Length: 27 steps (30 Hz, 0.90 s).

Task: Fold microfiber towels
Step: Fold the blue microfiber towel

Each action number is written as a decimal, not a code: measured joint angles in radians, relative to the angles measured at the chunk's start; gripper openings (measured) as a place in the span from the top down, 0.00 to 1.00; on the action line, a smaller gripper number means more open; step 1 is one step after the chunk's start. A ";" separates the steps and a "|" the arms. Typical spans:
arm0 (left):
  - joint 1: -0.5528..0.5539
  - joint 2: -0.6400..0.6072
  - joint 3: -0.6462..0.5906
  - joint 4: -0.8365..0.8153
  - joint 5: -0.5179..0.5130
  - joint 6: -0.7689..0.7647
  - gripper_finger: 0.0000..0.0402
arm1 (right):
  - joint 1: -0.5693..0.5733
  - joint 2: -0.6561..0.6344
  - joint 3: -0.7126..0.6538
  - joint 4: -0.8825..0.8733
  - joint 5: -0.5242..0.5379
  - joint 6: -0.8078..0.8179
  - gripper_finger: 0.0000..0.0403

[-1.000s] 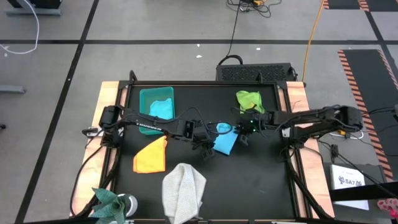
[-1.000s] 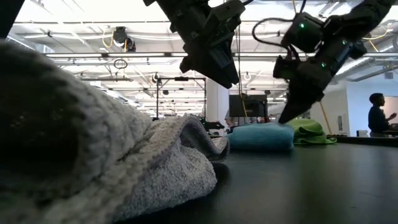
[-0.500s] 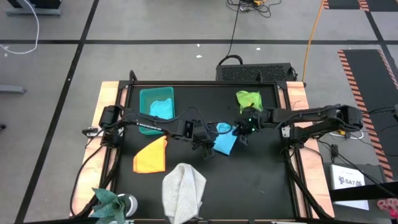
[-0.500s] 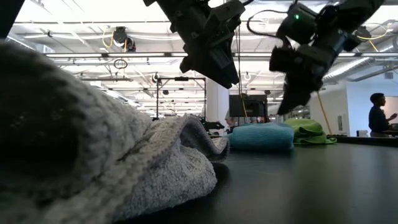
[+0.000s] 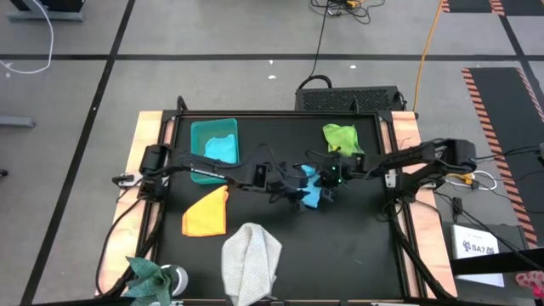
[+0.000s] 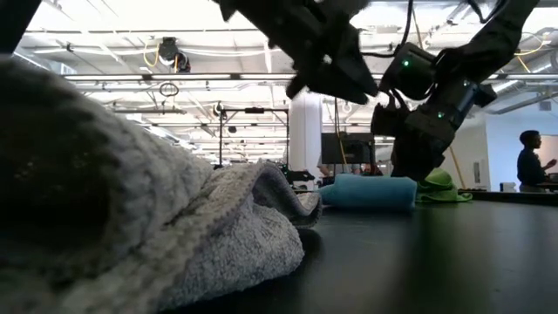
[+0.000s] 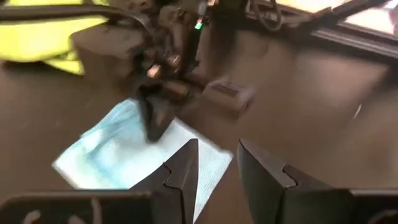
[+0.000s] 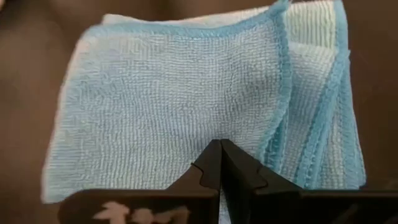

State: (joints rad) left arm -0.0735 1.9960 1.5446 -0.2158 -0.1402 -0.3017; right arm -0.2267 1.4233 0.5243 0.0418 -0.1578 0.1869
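Light blue towel [image 5: 311, 192] at counter [image 5: 357, 246] centre, partly folded; right hand [image 5: 326, 177] pinched shut on its edge, left hand [image 5: 291, 189] narrowly parted just beside it, empty. Remaining unfolded: one orange-yellow towel [image 5: 206, 212], one grey towel [image 5: 251, 262], one lime green towel [image 5: 341, 136], one teal towel [image 5: 223, 148] in the bin [image 5: 198, 130], one dark green towel at the front left corner. Six cloths total; judged early.

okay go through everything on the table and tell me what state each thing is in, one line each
Small light blue microfiber towel: folded, mid-table, pinched by the right claw.
Right claw: shut on that towel's edge.
Left claw: open, empty, beside the blue towel.
Orange-yellow towel: unfolded.
Light grey towel: crumpled, unfolded.
Lime green towel: crumpled, unfolded.
Rigid teal plastic bin: holds a blue-teal cloth.
Dark green towel: crumpled, unfolded.
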 joint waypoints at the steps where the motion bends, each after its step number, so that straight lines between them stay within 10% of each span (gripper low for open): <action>1: 0.002 0.014 0.000 -0.002 0.009 -0.016 0.72 | -0.005 0.001 0.000 0.000 -0.003 -0.002 1.00; 27: -0.013 0.195 -0.005 0.103 0.084 -0.138 0.72 | -0.010 -0.019 -0.001 -0.014 -0.003 0.009 1.00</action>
State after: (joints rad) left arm -0.0866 2.1905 1.5394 -0.1123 -0.0566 -0.4402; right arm -0.2363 1.4044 0.5236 0.0280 -0.1606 0.1963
